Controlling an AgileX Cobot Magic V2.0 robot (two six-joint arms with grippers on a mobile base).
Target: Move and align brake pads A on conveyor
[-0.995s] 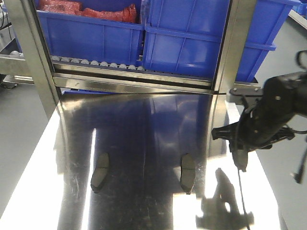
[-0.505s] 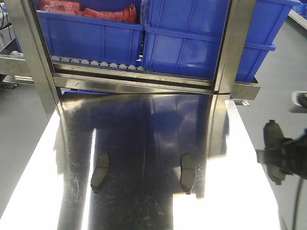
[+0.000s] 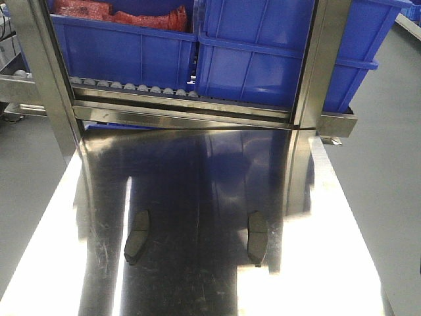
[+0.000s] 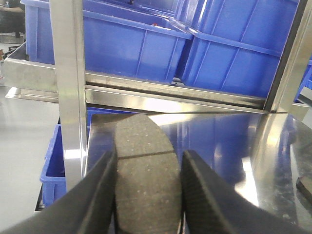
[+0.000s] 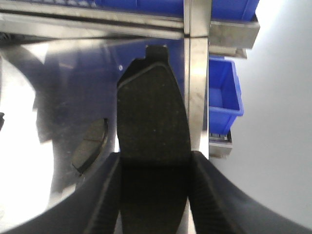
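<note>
Held pads' [image 4: 146, 185] [image 5: 153, 146] lower ends offscreen

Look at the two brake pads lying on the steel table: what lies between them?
Nothing: in the front-facing view, only bare, shiny steel table stretches between the left brake pad and the right brake pad.

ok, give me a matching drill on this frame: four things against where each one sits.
Things
1. speckled grey grooved brake pad
2. black brake pad with a tabbed end
3. dark oblong brake pad, image left in the front view
4. red parts

Places
A. inside a blue plastic bin
B. clamped in the right tool
C. lying on the shiny steel table
D. clamped in the left tool

Pairs: 1-D, 2-B, 3-C, 4-A
</note>
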